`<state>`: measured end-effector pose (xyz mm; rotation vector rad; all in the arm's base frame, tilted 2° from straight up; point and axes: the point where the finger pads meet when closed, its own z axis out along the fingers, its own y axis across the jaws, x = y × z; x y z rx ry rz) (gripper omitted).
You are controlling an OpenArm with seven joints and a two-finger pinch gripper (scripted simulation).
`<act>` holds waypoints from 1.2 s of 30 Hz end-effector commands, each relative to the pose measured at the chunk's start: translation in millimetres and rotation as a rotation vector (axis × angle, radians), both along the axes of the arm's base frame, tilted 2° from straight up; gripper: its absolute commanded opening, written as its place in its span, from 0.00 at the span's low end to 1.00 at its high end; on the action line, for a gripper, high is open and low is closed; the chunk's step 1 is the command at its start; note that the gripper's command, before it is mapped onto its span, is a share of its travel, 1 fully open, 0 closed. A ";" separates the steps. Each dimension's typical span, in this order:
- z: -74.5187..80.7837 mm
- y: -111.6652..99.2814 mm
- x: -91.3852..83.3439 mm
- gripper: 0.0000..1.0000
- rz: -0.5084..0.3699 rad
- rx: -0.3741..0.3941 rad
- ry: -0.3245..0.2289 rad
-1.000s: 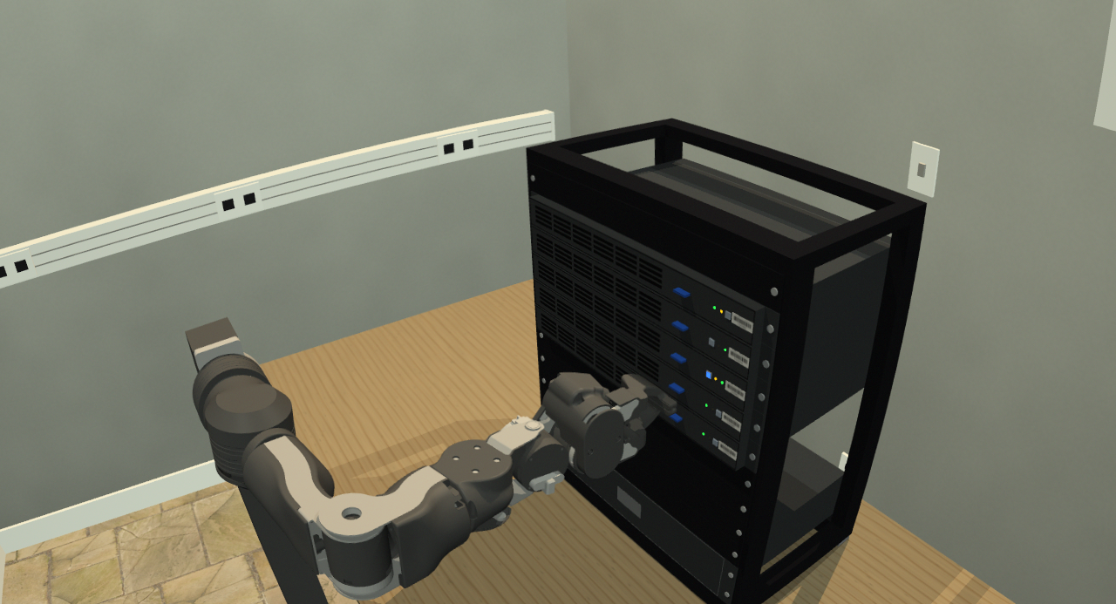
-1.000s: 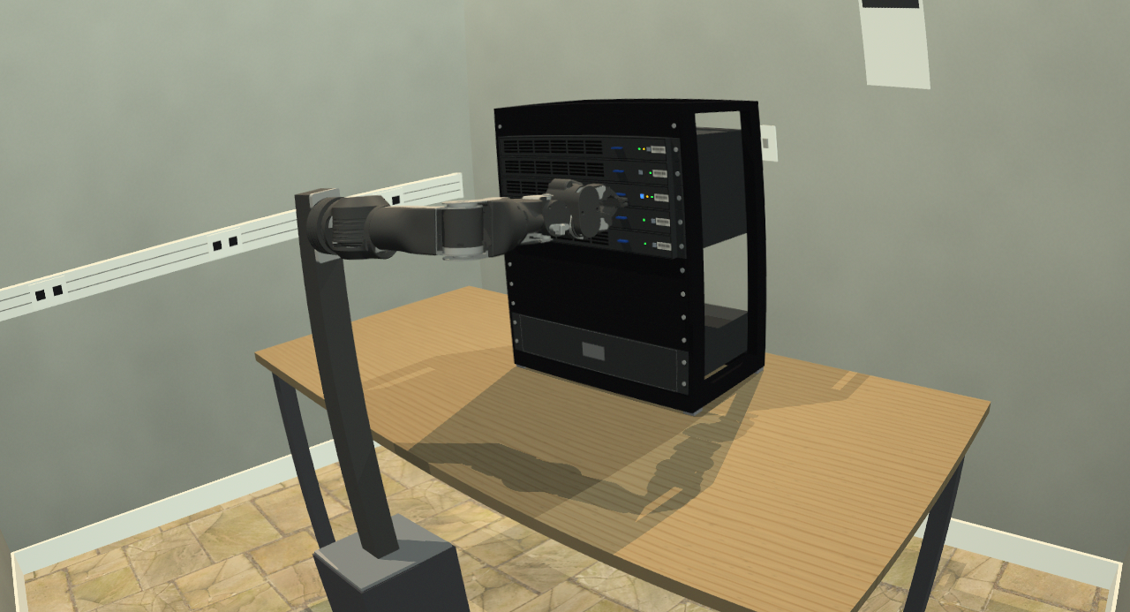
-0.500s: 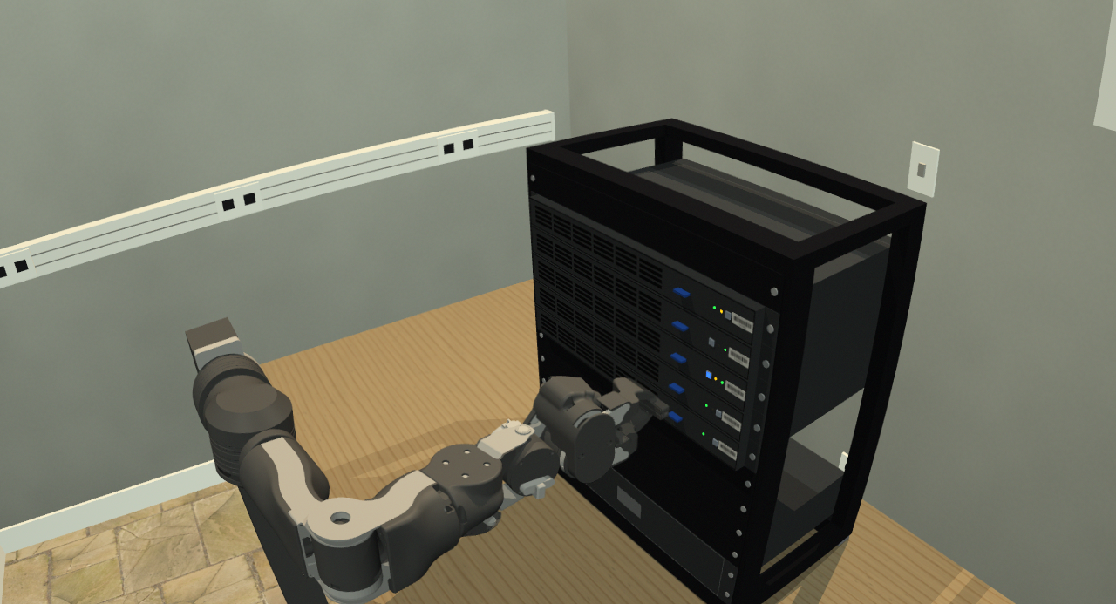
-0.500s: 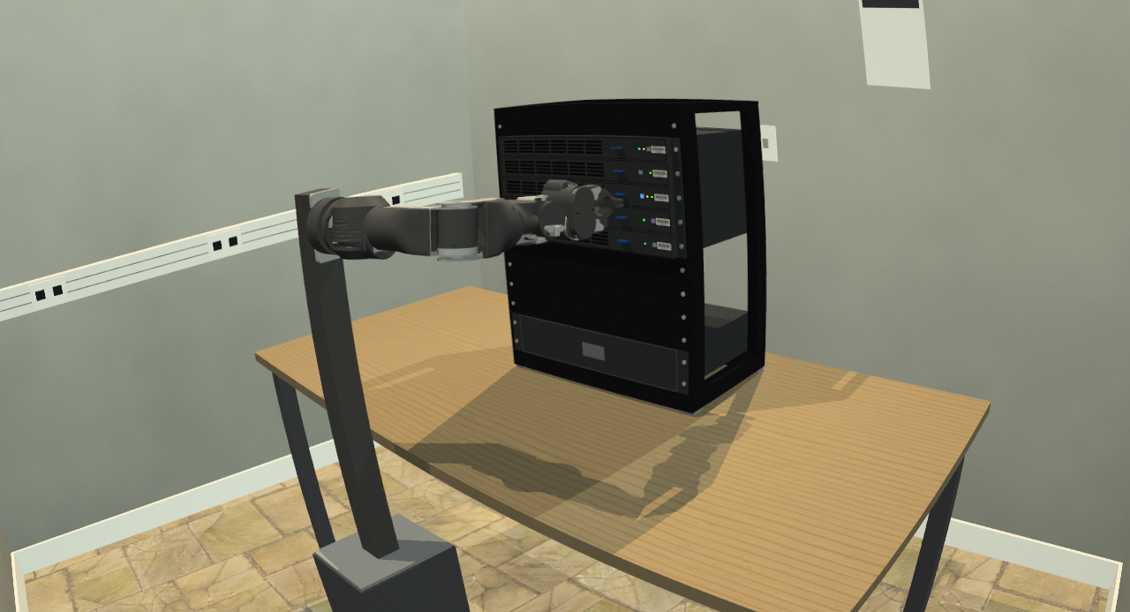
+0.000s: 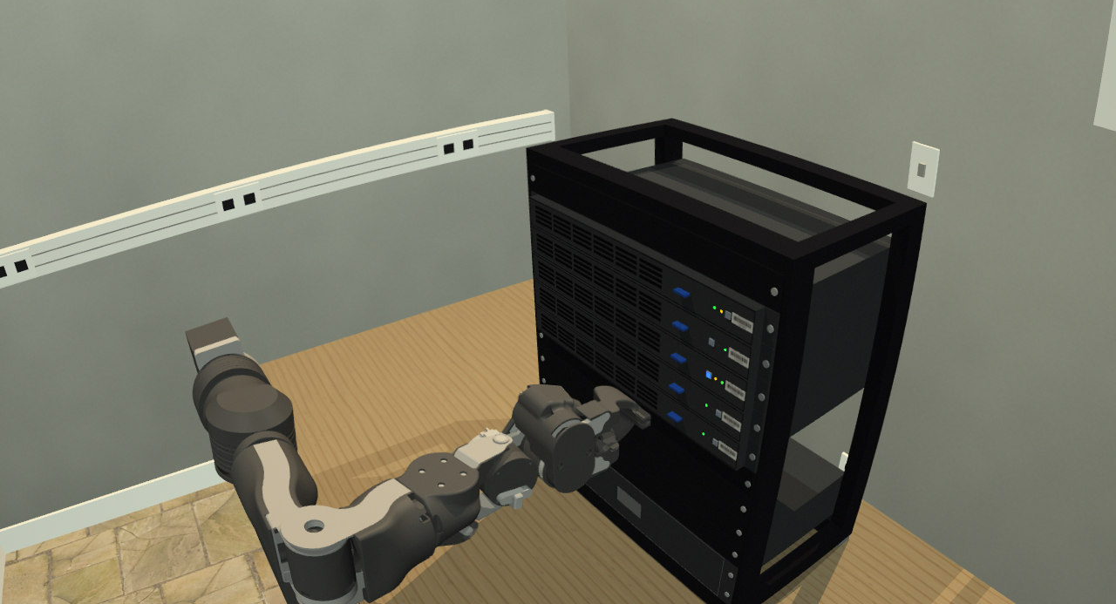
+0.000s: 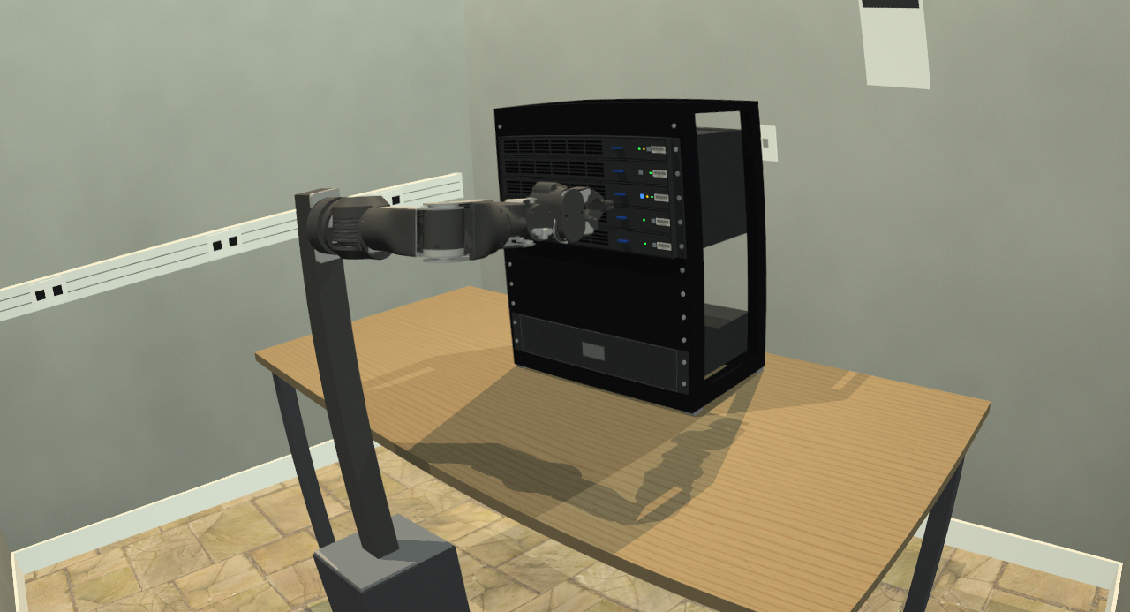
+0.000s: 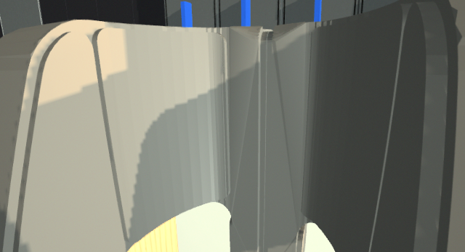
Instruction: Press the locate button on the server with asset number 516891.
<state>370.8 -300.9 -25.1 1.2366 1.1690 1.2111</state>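
A black rack (image 5: 788, 245) (image 6: 624, 110) stands on the wooden table (image 5: 374, 382) (image 6: 790, 466) with a stack of several servers in its upper half. Each server has a blue tab (image 5: 681, 292) (image 7: 245, 9), small lights, a small square button and a pale asset label (image 5: 741, 324) too small to read. The button on the third server from the top (image 5: 708, 374) (image 6: 642, 196) glows blue; the other buttons look grey. My gripper (image 5: 643, 417) (image 6: 596, 205) (image 7: 277, 153) is shut and empty. It points at the server fronts near the lower servers, left of the buttons and a short way off the face.
The arm reaches in low from the left, from a post beside the table. The rack's lower half has blank black panels (image 5: 632, 506). Walls stand close behind and to the right of the rack.
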 end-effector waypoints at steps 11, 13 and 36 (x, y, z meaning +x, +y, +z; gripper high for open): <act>-0.7 0.1 -16.0 0.00 -0.003 0.001 -0.002; -0.7 0.2 -18.4 0.00 -0.003 0.001 -0.002; -0.8 0.3 -23.0 1.00 -0.003 0.001 -0.002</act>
